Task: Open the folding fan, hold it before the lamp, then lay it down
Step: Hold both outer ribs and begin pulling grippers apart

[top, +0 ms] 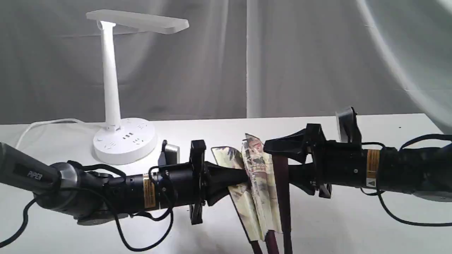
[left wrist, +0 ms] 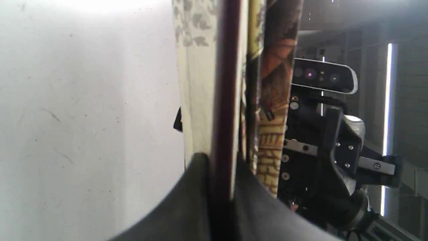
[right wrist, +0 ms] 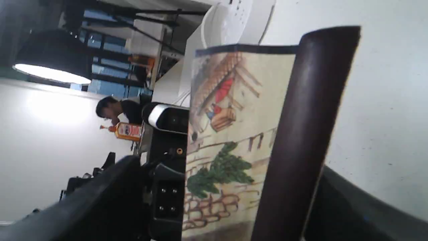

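Reaching in from both sides, the two arms meet at the folding fan (top: 259, 183) over the white table (top: 353, 225). The fan is well apart from the lamp (top: 110, 81), which stands at the back left.

In the exterior view the fan's long line runs up and down the picture and leans a little. The paper end is at the top, and the dark red-brown ribs run off the bottom edge. In the right wrist view the black-edged paper end points toward the lamp's round base.

The fan is only a little bit open, with a few folds spread between the two outer ribs. The paper is cream. It has brown roofs, brick walls, a green bush and small bits of red painted on it.

The left gripper (top: 243, 180) pinches one outer rib. In the left wrist view that rib sits tight between its two fingers (left wrist: 187, 201).

The right gripper (top: 282, 165) is at the other outer rib. One finger (right wrist: 351, 204) touches that rib, but the other stands apart from the paper, so it is not squeezing yet.
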Available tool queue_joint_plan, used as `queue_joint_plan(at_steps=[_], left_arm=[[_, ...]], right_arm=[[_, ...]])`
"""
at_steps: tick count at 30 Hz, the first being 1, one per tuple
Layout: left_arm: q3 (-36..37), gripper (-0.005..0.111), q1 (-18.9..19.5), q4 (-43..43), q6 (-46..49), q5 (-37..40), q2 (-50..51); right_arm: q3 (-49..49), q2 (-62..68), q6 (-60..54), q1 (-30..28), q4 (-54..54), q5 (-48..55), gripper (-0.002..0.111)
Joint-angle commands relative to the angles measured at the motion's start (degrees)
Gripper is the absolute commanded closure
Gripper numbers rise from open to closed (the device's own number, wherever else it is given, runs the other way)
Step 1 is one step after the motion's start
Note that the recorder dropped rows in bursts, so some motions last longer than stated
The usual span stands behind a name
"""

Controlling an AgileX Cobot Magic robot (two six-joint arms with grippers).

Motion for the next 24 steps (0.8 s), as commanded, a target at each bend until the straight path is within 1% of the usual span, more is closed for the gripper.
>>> queue_joint_plan(at_steps=[1,5,7,9,14,24], left_arm=[[0.1,0.107,0.0,1.2,-0.7,-1.2,-1.9],[0.1,0.107,0.0,2.2,-0.7,-1.2,-1.9],[0.1,0.107,0.0,2.9,-0.7,-1.2,-1.9],[0.1,0.107,0.0,3.3,-0.7,-1.2,-1.9],[0.1,0.107,0.0,3.3,-0.7,-1.2,-1.9],[0.1,0.107,0.0,2.9,-0.6,-1.2,-1.9]], right_arm=[[-2.0,0.8,1.8,-0.3,-3.5,-1.9,0.045],[-3.1,2.3,2.4,-0.3,-4.5,-2.1,0.045],[-3.2,2.9,2.3,-0.4,-4.4,-2.1,0.047],[-3.2,3.6,2.3,-0.5,-4.3,-2.0,0.052],[-3.2,4.6,2.3,-0.5,-3.1,-2.0,0.069],[-3.2,4.7,2.3,-0.5,-2.3,-3.6,0.092]])
